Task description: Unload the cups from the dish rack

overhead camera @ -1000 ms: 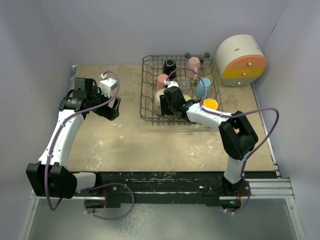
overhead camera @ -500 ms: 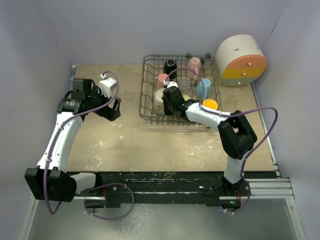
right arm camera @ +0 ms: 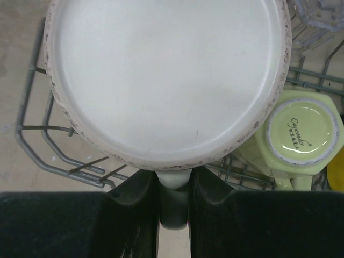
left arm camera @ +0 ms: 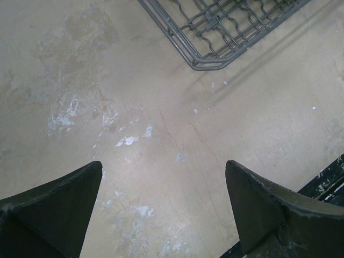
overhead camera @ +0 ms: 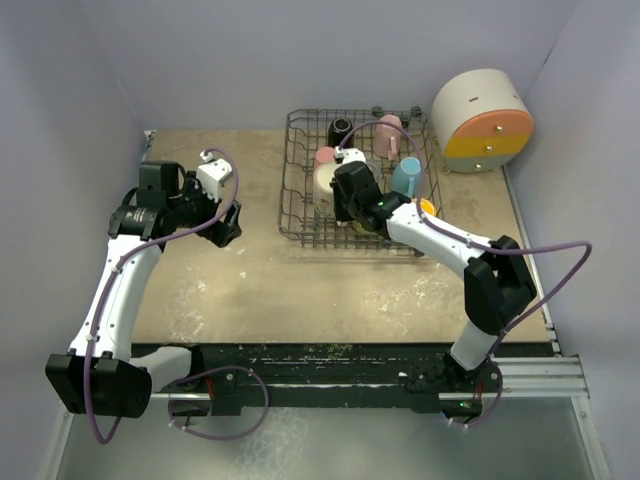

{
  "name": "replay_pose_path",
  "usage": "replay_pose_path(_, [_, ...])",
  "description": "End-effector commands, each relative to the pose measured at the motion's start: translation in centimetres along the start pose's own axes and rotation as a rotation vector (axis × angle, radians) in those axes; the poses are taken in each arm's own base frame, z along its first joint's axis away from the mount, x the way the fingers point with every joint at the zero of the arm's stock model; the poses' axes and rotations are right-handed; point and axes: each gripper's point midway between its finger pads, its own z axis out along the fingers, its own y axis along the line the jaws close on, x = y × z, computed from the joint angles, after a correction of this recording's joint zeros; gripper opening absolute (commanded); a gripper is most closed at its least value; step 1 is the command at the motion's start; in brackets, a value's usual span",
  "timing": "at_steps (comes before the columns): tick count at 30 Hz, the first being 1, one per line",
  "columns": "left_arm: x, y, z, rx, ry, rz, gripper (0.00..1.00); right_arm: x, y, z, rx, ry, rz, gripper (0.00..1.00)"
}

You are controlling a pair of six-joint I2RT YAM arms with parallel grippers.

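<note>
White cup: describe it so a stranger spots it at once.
Find the grey wire rack far across the table. At its left, the right pincer holds the white cup. Beside it sits the green cup; no other cup is white.

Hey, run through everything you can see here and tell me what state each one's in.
left gripper: open, empty, above bare table.
right gripper: shut on the white cup's handle.
white cup: bottom up, held, over the rack's left side.
yellow-green cup: bottom up, in the rack.
black mug: in the rack, untouched.
light blue cup: in the rack, untouched.
dish rack: loaded with cups.
drawer box: drawers shut.
</note>
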Motion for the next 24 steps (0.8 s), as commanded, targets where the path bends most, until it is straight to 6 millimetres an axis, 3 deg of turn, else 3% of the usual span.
replay_pose_path(1, [-1.4, -0.5, -0.5, 0.023, -0.062, 0.043, 1.0, -11.9, 3.0, -6.6, -0.116, -0.338, 0.086, 0.0])
replay_pose_path(7, [-2.9, -1.6, -1.2, 0.063, -0.146, 0.074, 0.99, -14.9, 5.8, -11.7, -0.293, -0.386, 0.153, 0.0])
replay_pose_path(10, [-3.9, -2.6, -2.2, 0.089, -0.229, 0.156, 0.99, -15.3, 7.5, -14.4, -0.423, -0.373, 0.197, 0.0])
replay_pose_path(20, [-7.2, -5.8, -5.7, 0.161, -0.449, 0.423, 0.99, -11.7, 14.1, -23.8, -1.045, -0.167, 0.448, 0.0])
replay_pose_path(24, [-7.6, -8.2, -6.6, 0.274, -0.513, 0.462, 0.99, -10.9, 15.3, -25.6, -1.225, -0.08, 0.586, 0.0])
